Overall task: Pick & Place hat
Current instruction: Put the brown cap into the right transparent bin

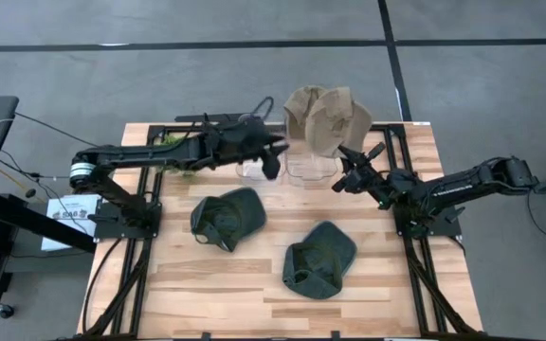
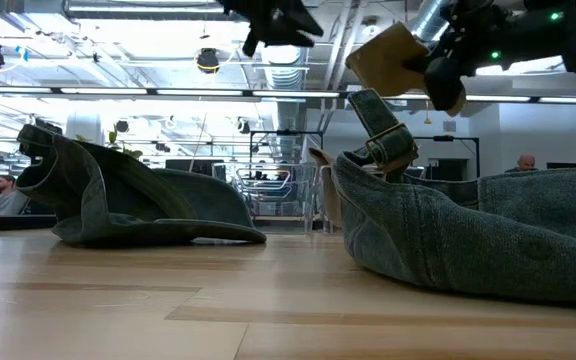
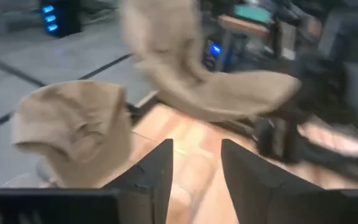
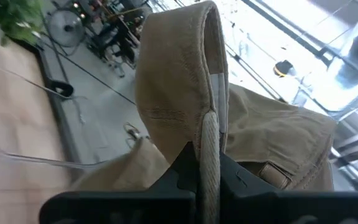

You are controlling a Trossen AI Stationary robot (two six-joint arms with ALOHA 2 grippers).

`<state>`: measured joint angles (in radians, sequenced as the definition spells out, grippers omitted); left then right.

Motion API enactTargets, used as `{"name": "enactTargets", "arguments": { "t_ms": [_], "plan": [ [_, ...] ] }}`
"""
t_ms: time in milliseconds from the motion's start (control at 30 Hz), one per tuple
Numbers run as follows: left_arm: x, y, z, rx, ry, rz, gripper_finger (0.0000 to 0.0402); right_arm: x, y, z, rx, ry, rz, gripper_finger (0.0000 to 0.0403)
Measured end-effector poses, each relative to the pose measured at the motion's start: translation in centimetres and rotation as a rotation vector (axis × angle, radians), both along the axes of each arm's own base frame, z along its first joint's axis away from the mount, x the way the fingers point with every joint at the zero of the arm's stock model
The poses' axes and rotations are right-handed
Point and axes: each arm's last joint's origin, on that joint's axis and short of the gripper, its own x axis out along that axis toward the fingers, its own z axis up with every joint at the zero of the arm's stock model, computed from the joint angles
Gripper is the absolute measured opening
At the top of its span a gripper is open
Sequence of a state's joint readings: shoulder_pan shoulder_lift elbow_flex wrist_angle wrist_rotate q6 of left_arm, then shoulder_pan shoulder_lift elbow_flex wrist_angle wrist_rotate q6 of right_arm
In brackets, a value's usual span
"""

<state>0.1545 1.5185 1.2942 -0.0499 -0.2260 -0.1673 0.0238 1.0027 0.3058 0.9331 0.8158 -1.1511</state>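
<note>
Two tan hats point(image 1: 325, 118) sit bunched at the table's far middle, above clear plastic stands point(image 1: 297, 169). Two dark green hats lie on the wood, one point(image 1: 227, 218) left of centre and one point(image 1: 318, 260) nearer the front. My left gripper point(image 1: 273, 163) hovers just left of the tan hats; the left wrist view shows it open point(image 3: 197, 149) with nothing between the fingers. My right gripper point(image 1: 351, 163) reaches in from the right and is shut on the right-hand tan hat point(image 4: 185, 81). My right gripper pinches a stitched edge of the tan hat point(image 4: 211, 134) between its two fingers. The fingers come roughly level from the table's right side. The hat stands up beyond the fingertips, and its held part point(image 2: 383, 55) is raised well above the table. Whether it still rests on a stand, I cannot tell.
A small green plant point(image 1: 173, 142) sits at the far left corner. Black frame rails point(image 1: 415, 256) run along both sides of the table. In the low view the two green hats point(image 2: 128, 200) fill the foreground. Bare wood point(image 1: 216, 284) lies toward the near edge.
</note>
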Motion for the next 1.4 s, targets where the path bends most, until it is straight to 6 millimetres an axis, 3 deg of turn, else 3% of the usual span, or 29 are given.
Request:
{"name": "enactTargets", "arguments": {
  "t_ms": [200,400,1133,1400],
  "plan": [
    [-0.4,3.0,0.8,-0.123,-0.138,0.047,0.0157,0.2,-1.5,0.8,-0.033,-0.012,-0.005,0.0001],
    [-0.5,4.3,1.3,-0.283,-0.263,0.006,0.0159,0.3,-2.4,1.6,-0.054,-0.031,0.008,0.0001],
    [0.0,4.2,2.1,-0.381,-0.415,-0.033,0.0159,1.4,-2.3,4.9,-0.112,-0.049,0.086,0.0006],
    [0.0,4.3,2.2,-0.378,-0.428,-0.023,0.0159,1.7,-2.2,5.3,-0.122,-0.036,0.14,0.0004]
  ]
}}
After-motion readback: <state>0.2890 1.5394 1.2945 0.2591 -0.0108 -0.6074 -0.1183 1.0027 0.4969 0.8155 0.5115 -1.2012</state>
